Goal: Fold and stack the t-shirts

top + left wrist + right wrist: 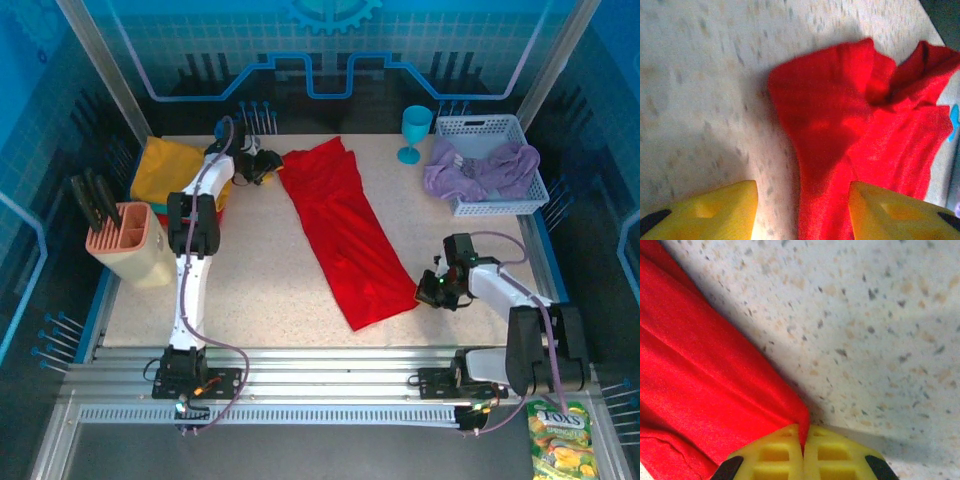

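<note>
A bright red t-shirt (345,235) lies folded into a long strip, running diagonally from the table's back centre toward the front right. My left gripper (270,166) is at the strip's far end. It is open, and the shirt's edge (850,125) lies on the table between its yellow fingers (890,210). My right gripper (430,291) is shut on the near right corner of the red t-shirt (715,370), pinching it low over the table. A lavender t-shirt (480,170) is bunched in the white basket (520,200). A folded mustard-yellow t-shirt (170,165) rests at the back left.
A teal goblet (415,132) stands at the back, just left of the basket. A beige knife block (130,240) with dark handles sits at the left edge. A snack bag (560,440) lies off the table at the front right. Bare speckled tabletop (270,290) shows in front of the shirt.
</note>
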Controlling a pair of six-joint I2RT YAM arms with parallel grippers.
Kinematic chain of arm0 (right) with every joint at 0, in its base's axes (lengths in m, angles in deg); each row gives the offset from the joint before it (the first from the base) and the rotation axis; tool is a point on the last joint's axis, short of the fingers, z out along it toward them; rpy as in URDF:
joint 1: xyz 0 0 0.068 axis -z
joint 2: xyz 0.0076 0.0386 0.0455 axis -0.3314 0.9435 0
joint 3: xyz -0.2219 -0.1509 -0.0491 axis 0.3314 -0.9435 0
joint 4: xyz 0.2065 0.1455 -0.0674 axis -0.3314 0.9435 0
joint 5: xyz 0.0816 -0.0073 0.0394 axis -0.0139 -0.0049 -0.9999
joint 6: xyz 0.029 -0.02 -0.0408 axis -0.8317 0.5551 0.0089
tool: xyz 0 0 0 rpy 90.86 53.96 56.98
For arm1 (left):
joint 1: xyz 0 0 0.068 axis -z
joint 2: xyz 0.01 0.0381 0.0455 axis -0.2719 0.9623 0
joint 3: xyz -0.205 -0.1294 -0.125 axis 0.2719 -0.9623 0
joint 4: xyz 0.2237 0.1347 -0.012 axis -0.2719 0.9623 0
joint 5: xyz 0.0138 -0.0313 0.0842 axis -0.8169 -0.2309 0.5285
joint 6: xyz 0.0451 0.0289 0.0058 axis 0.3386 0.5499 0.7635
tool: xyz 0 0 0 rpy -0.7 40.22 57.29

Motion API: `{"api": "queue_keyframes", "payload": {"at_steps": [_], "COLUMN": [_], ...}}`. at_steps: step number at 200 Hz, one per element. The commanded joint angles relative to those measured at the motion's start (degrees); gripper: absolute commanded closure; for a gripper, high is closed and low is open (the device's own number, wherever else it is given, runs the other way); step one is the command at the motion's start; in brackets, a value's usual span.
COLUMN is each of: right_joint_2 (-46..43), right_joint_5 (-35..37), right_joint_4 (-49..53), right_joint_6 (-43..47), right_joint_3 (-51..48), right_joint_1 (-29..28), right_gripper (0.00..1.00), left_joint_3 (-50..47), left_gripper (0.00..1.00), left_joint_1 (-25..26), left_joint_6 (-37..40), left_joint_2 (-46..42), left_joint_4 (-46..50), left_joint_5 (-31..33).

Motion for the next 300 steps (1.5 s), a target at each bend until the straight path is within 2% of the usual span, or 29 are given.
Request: {"api": "queue_keyframes", "payload": {"at_steps": [1, 9, 20, 37, 55, 69, 78, 97, 104, 145, 201, 232, 259, 300], "right_joint_2": [-2.76, -3.37, -4.24, -5.38, -6.21, -6.4, -6.48, -6.7, -6.65, -6.12, -2.36, 0.14, 1.7, 0.14], "right_joint_5": [-0.85, -0.72, -0.24, -0.11, -0.03, -0.29, -0.23, 0.05, 0.55, -0.65, -2.21, -2.63, -2.47, -2.18], "right_joint_4": [2.94, 3.05, 3.21, 3.42, 3.34, 3.27, 3.15, 2.71, 2.64, 0.55, -3.34, -4.88, -4.13, -3.71], "right_joint_6": [-1.65, -1.84, -1.96, -2.0, -1.79, -1.23, -0.74, 0.33, 0.46, 0.19, 0.14, -0.16, 0.11, -0.12], "right_joint_3": [-1.32, -1.33, -1.1, -0.4, 0.43, 1.51, 2.27, 3.65, 4.13, 5.41, 7.05, 10.13, 12.45, 12.37], "right_joint_1": [0.72, 0.79, 0.86, 0.84, 0.93, 0.94, 0.95, 0.93, 0.97, 1.05, 1.07, 0.84, 0.74, 0.71], "right_gripper": [0.88, 0.81, 0.63, 0.52, 0.33, 0.27, 0.2, 0.16, 0.12, 0.1, 0.09, 0.09, 0.09, 0.09], "left_joint_3": [-7.07, -10.87, -16.1, -25.6, -37.23, -45.91, -50.67, -60.41, -63.81, -77.92, -82.07, -83.21, -82.93, -82.69], "left_gripper": [0.46, 0.45, 0.43, 0.43, 0.42, 0.43, 0.43, 0.43, 0.43, 0.46, 0.45, 0.53, 0.54, 0.57], "left_joint_1": [2.4, 3.17, 4.39, 6.1, 8.19, 10.31, 11.94, 16.36, 18.16, 29.3, 44.03, 50.2, 54.13, 56.35], "left_joint_6": [-1.42, -1.62, -2.27, -4.39, -6.29, -7.95, -8.81, -11.91, -13.46, -22.63, -32.33, -37.31, -39.2, -41.68], "left_joint_2": [-8.59, -11.2, -14.69, -20.74, -28.15, -33.9, -37.35, -43.77, -45.91, -55.11, -59.71, -58.45, -56.08, -53.8], "left_joint_4": [-0.41, -1.33, -2.48, -5.24, -8.76, -11.49, -12.67, -15.9, -17.29, -23.48, -25.73, -26.92, -26.54, -26.87], "left_joint_5": [-3.85, -3.64, -3.4, -3.23, -1.36, -0.41, 0.16, 0.57, 0.89, 3.75, 11.42, 13.37, 13.7, 13.8]}}
